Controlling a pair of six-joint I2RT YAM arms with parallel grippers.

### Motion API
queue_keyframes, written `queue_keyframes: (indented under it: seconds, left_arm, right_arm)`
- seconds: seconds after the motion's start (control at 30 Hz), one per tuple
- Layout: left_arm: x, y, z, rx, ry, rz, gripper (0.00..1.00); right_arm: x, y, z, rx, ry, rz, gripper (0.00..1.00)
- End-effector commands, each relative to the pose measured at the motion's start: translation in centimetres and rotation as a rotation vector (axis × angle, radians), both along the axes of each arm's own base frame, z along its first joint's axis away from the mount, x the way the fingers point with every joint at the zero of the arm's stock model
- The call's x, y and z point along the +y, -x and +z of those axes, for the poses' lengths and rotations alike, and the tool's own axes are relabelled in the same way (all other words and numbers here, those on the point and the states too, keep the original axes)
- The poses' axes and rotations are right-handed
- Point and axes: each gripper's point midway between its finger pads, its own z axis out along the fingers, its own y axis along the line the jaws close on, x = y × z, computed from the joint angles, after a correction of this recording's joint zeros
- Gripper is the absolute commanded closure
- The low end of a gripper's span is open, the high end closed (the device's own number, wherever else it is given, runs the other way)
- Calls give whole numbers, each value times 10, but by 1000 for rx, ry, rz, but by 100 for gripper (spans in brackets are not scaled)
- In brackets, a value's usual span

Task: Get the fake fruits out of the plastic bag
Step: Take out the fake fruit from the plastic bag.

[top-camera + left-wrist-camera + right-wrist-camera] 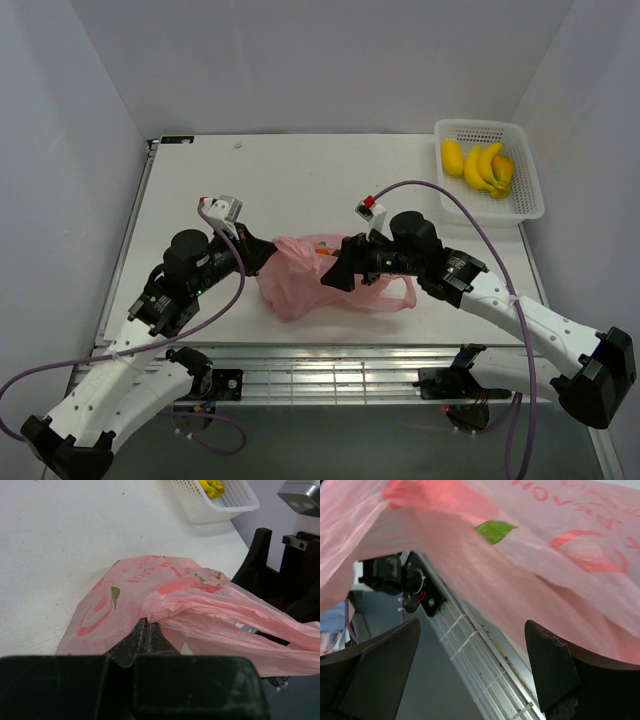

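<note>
Left gripper [146, 630] is clamped tight on a fold of the bag [150, 587], which lies between the two grippers. Right gripper [472, 627] gapes wide at the bag's mouth, holding nothing. Bananas [487, 168] sit in the basket [520, 208], well apart at far right. The other fruits, I judge, are inside the bag, hidden by its film.

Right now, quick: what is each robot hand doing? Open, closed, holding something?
Left hand: closed, pinching the plastic bag.
Right hand: open wide beside the bag, gripping nothing.
</note>
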Motion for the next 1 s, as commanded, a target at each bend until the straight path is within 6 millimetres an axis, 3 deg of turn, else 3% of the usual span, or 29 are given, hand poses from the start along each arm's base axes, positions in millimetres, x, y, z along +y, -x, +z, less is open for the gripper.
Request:
queue_keyframes:
  seconds: [0.0,0.1,0.23,0.43,0.57,0.77,0.97]
  left_arm:
    - [-4,11,7,-42,16,-67,100]
    - [-8,17,5,-41,20,-106,100]
    - [-14,22,5,-44,25,-155,100]
    - [-18,22,4,-38,29,-173,100]
    - [-17,21,3,-36,30,-166,100]
    - [-22,26,6,-48,44,-207,100]
    - [-23,28,2,-34,40,-222,100]
  right_arm:
    - [2,-33,14,-6,-68,-212,10]
    - [2,-44,24,-33,-121,-290,10]
    - [2,-54,19,-53,-95,-325,10]
    - [15,-47,-17,22,-27,-307,10]
    - [23,-32,-41,65,36,-283,10]
    - [17,-28,-74,101,144,-370,10]
    - [7,-43,-67,91,105,-498,10]
